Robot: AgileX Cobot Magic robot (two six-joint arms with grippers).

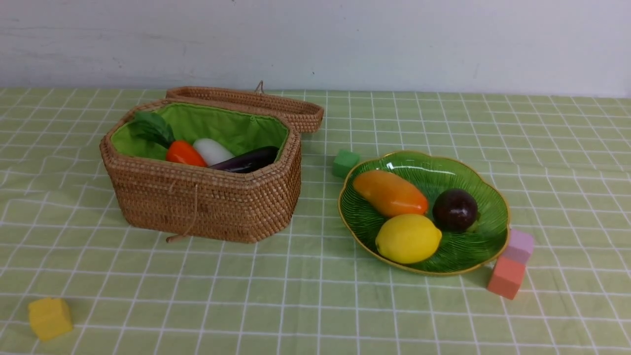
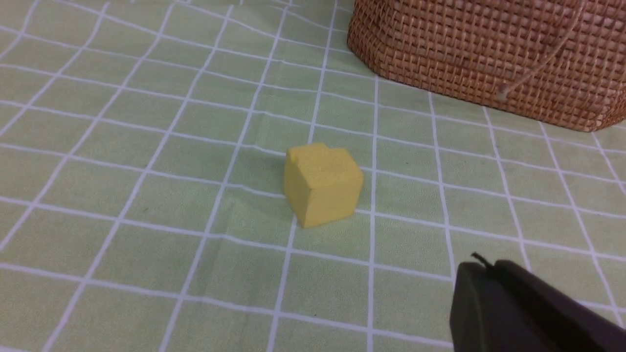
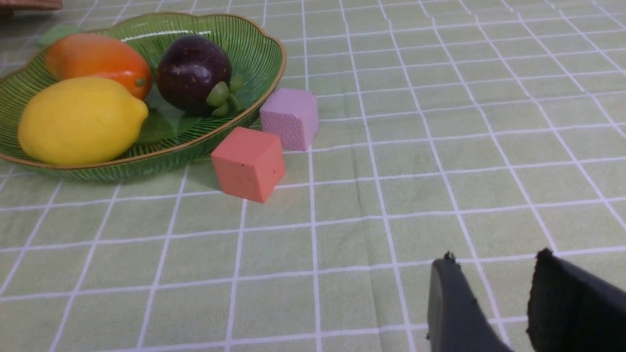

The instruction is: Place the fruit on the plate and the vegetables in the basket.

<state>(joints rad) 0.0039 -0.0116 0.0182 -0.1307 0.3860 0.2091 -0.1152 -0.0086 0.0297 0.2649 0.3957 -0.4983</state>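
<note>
The green glass plate holds a yellow lemon, an orange mango and a dark purple round fruit; all three show again in the right wrist view on the plate. The wicker basket stands open, its lid laid back. Inside lie an orange carrot with green leaves, a white radish and a dark eggplant. The cucumber is hidden. My left gripper is shut with nothing in it. My right gripper is open and empty above the cloth.
Foam cubes lie on the green checked cloth: a yellow cube at front left, a green cube behind the plate, a pink cube and a coral cube touching the plate's right side. The basket wall stands beyond the yellow cube.
</note>
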